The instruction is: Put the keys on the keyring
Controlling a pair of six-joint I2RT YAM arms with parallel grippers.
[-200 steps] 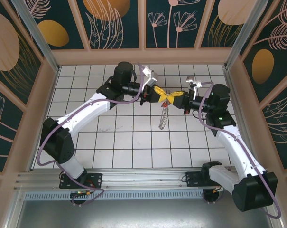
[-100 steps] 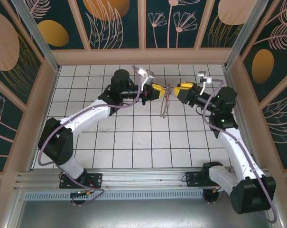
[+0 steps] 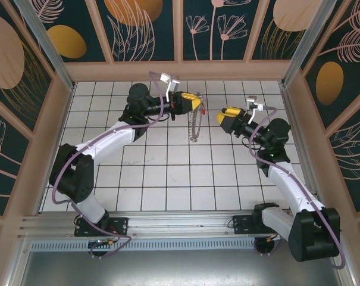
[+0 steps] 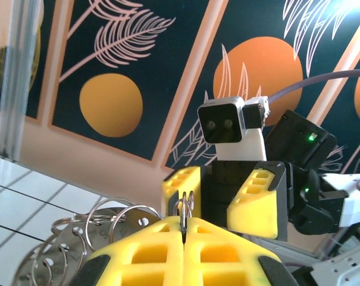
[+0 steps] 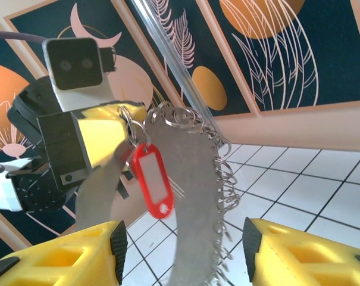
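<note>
Over the white tiled desk (image 3: 168,173), the right arm's yellow fingers (image 3: 228,114) stood spread wide, gripping nothing, at 3 o'clock from the dangling bunch. Further back, the left arm's yellow fingers (image 3: 190,101) were clamped on the silver keyring (image 4: 185,208). A red plastic tag (image 5: 153,179) and a ring-lined metal strip (image 5: 191,196) hung beneath.
</note>
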